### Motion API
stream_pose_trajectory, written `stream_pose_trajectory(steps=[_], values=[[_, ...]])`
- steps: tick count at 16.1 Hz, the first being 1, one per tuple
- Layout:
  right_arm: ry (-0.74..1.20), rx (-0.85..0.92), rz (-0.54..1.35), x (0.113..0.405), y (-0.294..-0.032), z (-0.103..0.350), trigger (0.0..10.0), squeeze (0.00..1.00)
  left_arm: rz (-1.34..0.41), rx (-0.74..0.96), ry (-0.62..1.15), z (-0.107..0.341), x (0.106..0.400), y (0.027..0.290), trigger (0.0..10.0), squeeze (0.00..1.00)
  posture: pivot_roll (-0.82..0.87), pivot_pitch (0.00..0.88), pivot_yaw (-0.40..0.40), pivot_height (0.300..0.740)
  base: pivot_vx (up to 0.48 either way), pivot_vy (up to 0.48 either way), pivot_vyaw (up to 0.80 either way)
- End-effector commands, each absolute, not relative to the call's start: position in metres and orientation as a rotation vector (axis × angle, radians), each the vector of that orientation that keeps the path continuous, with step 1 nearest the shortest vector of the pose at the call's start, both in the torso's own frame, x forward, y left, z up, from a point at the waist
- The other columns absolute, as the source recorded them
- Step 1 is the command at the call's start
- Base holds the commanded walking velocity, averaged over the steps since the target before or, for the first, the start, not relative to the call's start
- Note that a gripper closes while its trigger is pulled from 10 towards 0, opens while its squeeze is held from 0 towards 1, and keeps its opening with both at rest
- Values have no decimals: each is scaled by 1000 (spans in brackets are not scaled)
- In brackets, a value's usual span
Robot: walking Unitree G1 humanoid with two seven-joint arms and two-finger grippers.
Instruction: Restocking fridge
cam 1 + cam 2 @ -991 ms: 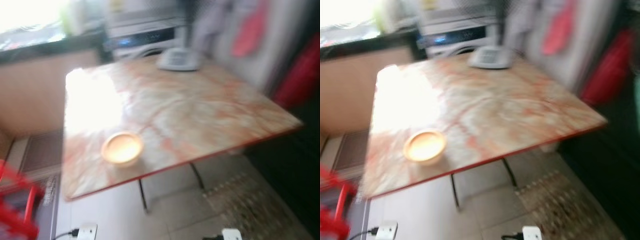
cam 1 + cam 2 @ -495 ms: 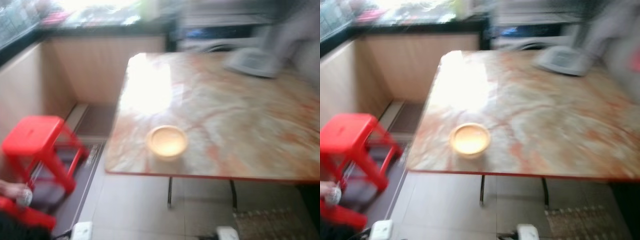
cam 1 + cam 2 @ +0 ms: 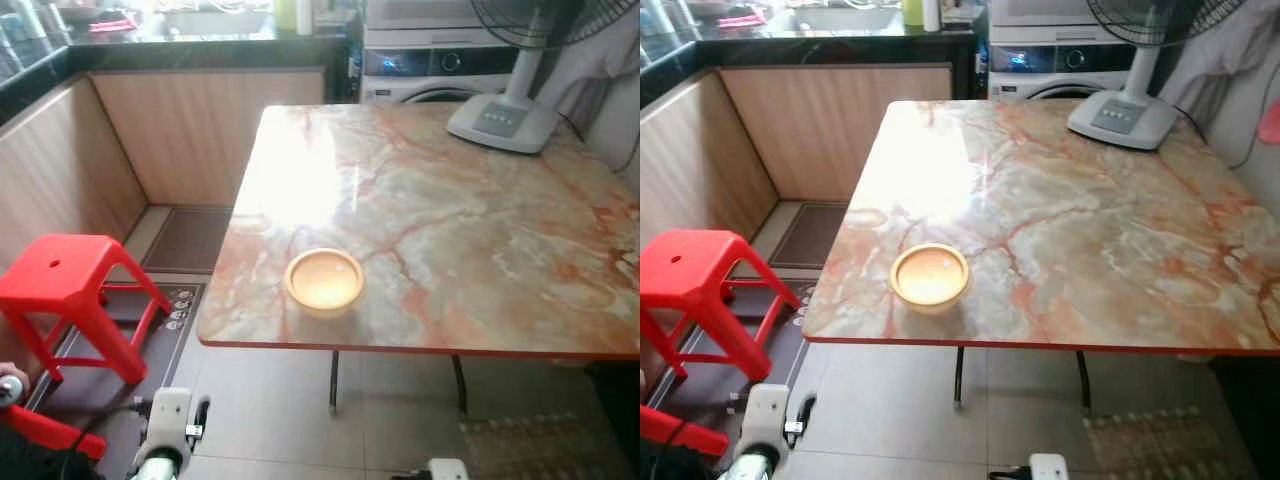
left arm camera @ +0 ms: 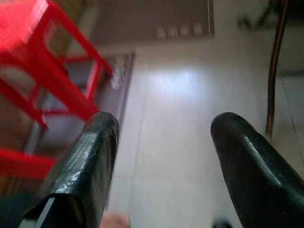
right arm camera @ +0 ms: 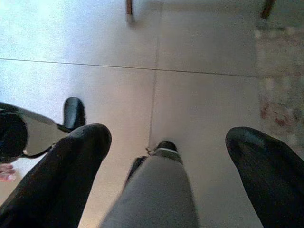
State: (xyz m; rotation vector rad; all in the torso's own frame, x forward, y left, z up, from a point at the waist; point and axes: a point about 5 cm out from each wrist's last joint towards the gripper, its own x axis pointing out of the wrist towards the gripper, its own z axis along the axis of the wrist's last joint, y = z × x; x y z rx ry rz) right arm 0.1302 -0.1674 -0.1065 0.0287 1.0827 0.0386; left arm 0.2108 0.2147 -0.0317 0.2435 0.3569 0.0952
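Fingers of your left gripper (image 4: 161,142) and right gripper (image 5: 166,142) are spread wide, holding nothing, both arms hanging low over the tiled floor (image 5: 95,42) beside the marble table (image 3: 470,230). You have no fridge in sight. On that table, a fan base (image 3: 502,122) sits at the far side and a small bowl (image 3: 324,281) near the front edge; a red stool (image 3: 70,290) stands left of it.

Marble-pattern bench (image 3: 470,230) w/ red edge carries a small yellow bowl (image 3: 324,281) nr front edge & a fan base (image 3: 502,122) at back.
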Motion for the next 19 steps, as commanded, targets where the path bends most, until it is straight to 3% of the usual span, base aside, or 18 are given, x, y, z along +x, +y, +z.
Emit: stream_pose_trajectory(steps=[1,8,11,16,19], values=[[1089,11,64,130,-165,-107,10000,0,65,303,306,-28,207,210,10000,0,29,0,45,740,0,0,0],[1088,14,55,129,-168,-107,10000,0,111,327,28,21,192,204,10000,0,33,0,38,740,0,0,0],[1085,9,56,131,-168,-106,10000,0,65,372,-141,63,216,204,10000,0,43,0,30,740,0,0,0],[1079,15,55,133,-168,-105,10000,0,58,385,-215,102,241,198,10000,0,46,0,27,740,0,0,0],[1073,15,52,136,-168,-105,10000,0,97,197,-242,128,266,193,10000,0,49,0,18,740,0,0,0]])
